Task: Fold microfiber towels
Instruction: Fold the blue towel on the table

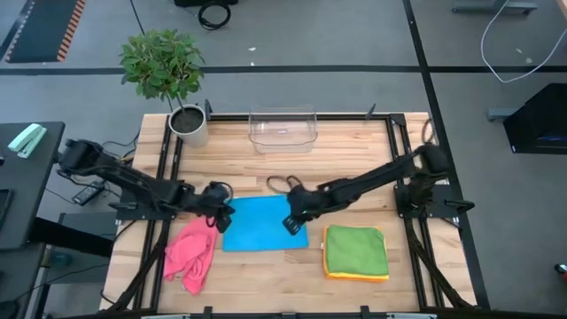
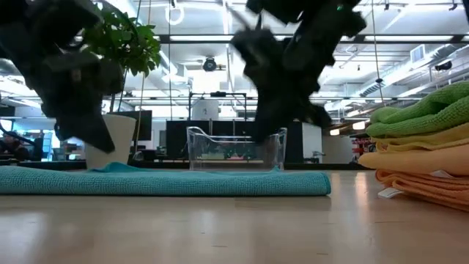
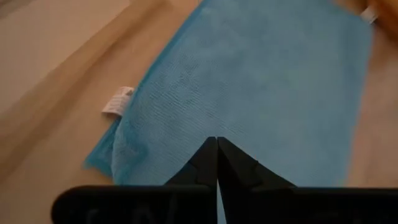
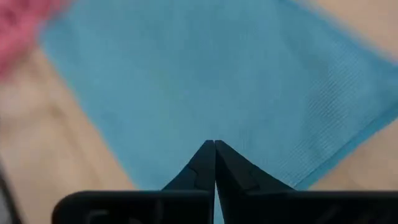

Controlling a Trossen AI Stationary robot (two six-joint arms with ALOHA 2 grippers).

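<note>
A blue towel (image 1: 260, 224) lies flat on the table's middle; in the low view (image 2: 168, 182) its right end looks rounded, like a fold. My left gripper (image 1: 221, 218) is shut over the towel's left edge (image 3: 124, 134). My right gripper (image 1: 293, 222) is shut over its right edge (image 4: 323, 143). In the low view both grippers hang a little above the cloth. A crumpled pink towel (image 1: 190, 253) lies near left. A folded green towel (image 1: 357, 249) rests on a stack of yellow and orange ones (image 2: 421, 172) at the near right.
A clear plastic bin (image 1: 283, 129) stands at the far middle and a potted plant (image 1: 180, 89) at the far left corner. A dark cable loop (image 1: 282, 183) hangs at my right gripper. Bare wood shows along the near edge (image 1: 266, 283).
</note>
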